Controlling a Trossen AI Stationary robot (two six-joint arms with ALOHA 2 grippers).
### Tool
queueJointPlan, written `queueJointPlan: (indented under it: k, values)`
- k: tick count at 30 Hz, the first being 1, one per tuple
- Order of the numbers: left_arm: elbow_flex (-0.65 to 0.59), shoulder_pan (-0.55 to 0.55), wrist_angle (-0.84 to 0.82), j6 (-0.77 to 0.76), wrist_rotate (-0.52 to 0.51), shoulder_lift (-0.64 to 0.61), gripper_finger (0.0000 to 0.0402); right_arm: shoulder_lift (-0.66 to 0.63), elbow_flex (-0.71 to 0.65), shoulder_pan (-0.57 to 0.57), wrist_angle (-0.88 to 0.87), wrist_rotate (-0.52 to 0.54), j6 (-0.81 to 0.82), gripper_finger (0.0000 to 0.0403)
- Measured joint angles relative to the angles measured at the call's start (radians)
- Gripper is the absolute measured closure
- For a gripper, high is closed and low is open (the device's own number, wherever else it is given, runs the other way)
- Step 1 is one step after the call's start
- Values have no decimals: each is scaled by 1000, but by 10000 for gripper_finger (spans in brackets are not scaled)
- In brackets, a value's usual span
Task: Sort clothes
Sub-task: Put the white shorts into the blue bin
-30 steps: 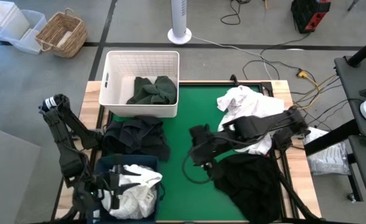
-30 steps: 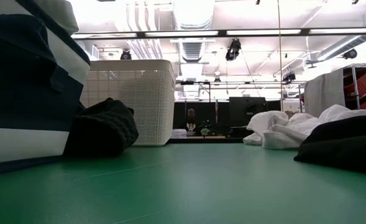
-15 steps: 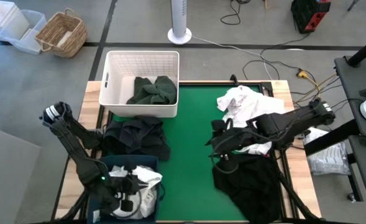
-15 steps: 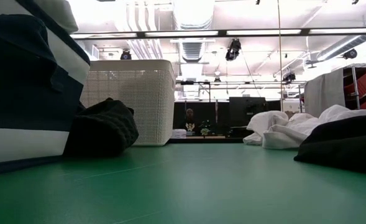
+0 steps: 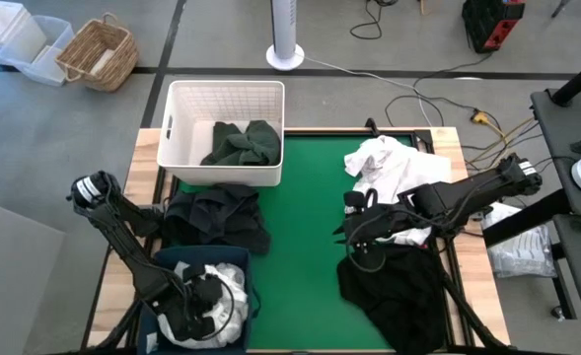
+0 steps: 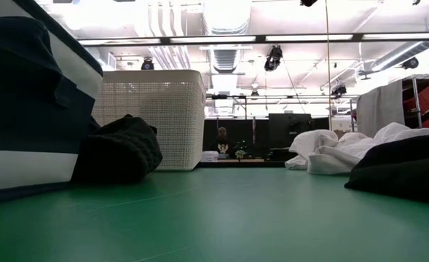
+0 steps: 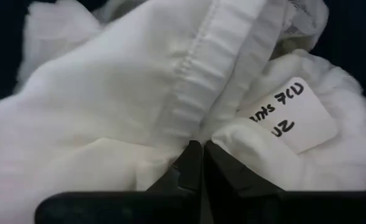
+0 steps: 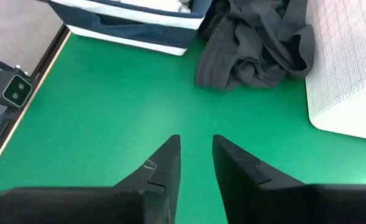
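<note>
Green worktop [image 5: 305, 217]: left gripper [image 7: 201, 163] closed, pressed into white garment [image 7: 127, 93] inside bin [image 5: 164, 264], near-left corner, per wrist view; right gripper [image 8: 195, 152] slightly parted, empty, mid-table.

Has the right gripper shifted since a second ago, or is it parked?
Yes. In the high view the right gripper has pulled back toward the table's right side, from the green mat's middle to the edge of the black garment, empty.

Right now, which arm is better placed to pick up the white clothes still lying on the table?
Probably the right. Its gripper hovers open and empty right beside the white pile, while the left gripper is down in the navy bin, fingers shut among white fabric.
</note>
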Motion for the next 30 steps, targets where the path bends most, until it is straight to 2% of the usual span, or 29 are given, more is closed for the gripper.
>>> queueJointPlan:
  k: [6,11,16,22,30]
  values:
    - [-2,-1,19,3,-12,-9,401,0,1,0,11,0,-20,344]
    - [-2,-1,8,-53,-14,-47,401,-4,11,0,11,0,-26,346]
    - [-2,-1,-23,-114,-14,-75,386,-4,10,0,10,0,-12,320]
    - [0,-1,-26,-125,-15,-107,337,-4,10,0,7,22,1,274]
    - [80,-1,-43,-61,-3,-116,281,-4,10,0,-13,25,19,231]
